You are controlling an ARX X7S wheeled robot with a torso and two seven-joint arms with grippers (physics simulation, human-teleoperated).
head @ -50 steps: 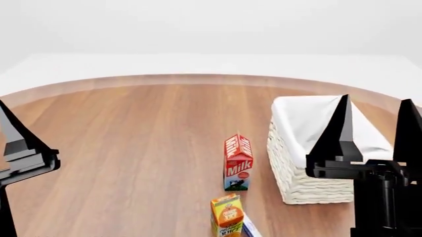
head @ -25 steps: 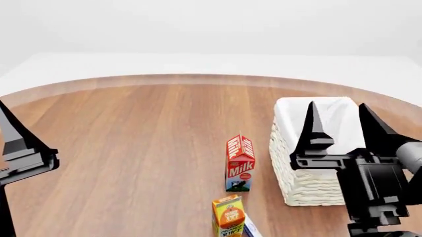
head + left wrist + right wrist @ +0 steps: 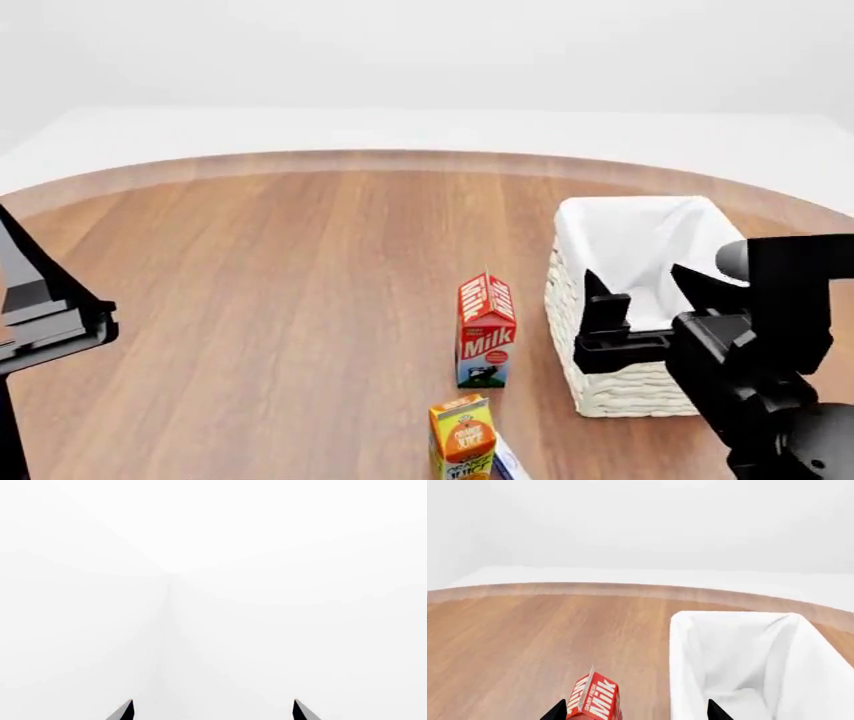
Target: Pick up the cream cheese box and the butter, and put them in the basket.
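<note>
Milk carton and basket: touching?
Apart. Head view shows bare wood between the milk carton and the basket; right wrist view shows the same gap.

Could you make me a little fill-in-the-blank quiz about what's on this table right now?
1. The word printed on the red-and-white carton is ____.
2. The wicker basket is lined with cloth of the colour ____.
3. The carton with an orange printed on it stands nearer the robot than the ____ carton.
4. The right gripper holds ____ between its fingers.

Missing words: Milk; white; milk; nothing
</note>
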